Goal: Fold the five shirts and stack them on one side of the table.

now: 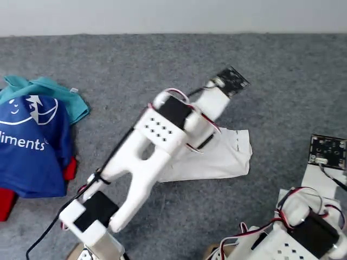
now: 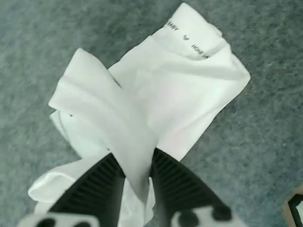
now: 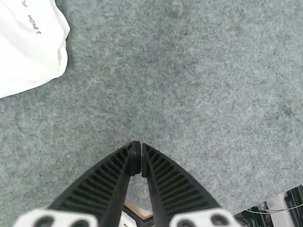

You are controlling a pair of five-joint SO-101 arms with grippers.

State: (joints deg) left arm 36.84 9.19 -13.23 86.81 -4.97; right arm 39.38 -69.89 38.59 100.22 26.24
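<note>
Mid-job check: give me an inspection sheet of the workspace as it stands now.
Surface: grey felt-like table cover.
Job's things: white shirt crumpled mid-table; blue shirt lying over teal shirt and red shirt, piled at the high view's left edge.
Clutter: nothing seen.
Grippers: left gripper shut on a fold of the white shirt; right gripper shut, holding nothing, over bare cover beside that shirt.
Cables: black cable by the left arm's base; red and white wires on both arms.
Surroundings: pale wall behind the table.
</note>
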